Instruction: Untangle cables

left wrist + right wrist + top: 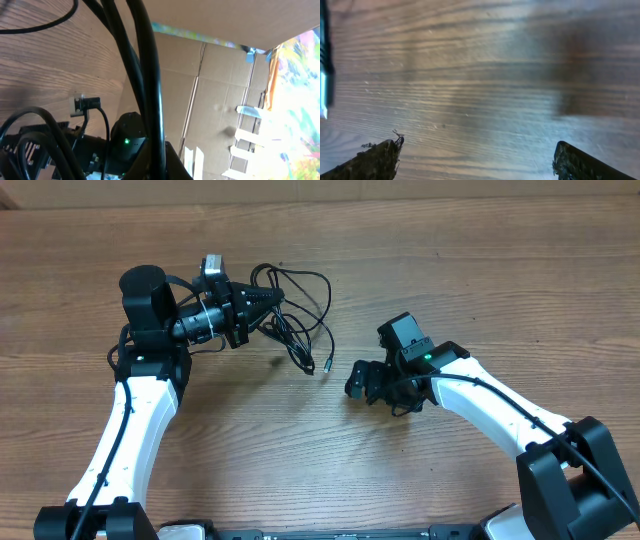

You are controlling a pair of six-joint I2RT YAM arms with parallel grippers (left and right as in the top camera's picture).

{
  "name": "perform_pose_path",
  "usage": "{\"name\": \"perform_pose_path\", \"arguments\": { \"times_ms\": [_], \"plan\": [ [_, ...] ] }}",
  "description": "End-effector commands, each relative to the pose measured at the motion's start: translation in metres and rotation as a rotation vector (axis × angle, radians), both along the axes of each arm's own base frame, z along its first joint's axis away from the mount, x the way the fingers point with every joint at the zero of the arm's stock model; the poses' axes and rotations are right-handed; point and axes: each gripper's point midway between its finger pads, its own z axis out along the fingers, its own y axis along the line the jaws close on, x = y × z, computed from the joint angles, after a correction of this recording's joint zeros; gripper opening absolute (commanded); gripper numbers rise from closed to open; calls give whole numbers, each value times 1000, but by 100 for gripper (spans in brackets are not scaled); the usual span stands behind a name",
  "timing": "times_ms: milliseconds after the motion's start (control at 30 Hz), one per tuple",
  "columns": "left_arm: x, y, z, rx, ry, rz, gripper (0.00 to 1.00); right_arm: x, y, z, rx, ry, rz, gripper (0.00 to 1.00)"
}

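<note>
Cables [293, 340] clamped in left gripper [273, 301], right gripper [351, 380] spread wide — loose plug end [327, 366] near it

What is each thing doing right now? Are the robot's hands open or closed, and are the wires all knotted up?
Thin black cables: tangled in loose loops, pinched at one spot, the rest hanging above the brown wooden table.
Small plug end: dangling free above the wood.
Left hand: shut on the cables.
Right hand: open, empty, over bare wood, apart from the cables.
</note>
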Motion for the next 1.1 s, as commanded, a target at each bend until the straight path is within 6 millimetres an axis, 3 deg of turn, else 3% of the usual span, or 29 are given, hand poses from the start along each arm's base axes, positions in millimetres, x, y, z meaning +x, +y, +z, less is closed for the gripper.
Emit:
{"name": "perform_pose_path", "arguments": {
  "times_ms": [0,300,533,867,1067],
  "plan": [
    [-4,0,11,-16,-16,-22,4,8,10,7,58,-29,12,97],
    [6,7,6,37,-72,35,5,20,46,32,267,-94,84,97],
    [12,28,-24,71,104,147,4,27,69,54,411,-152,153,97],
    [12,48,-48,97,236,235,4,30,95,89,556,-376,430,95],
    [13,56,-54,107,266,267,4,17,113,122,710,-567,695,90]
  ]
}}
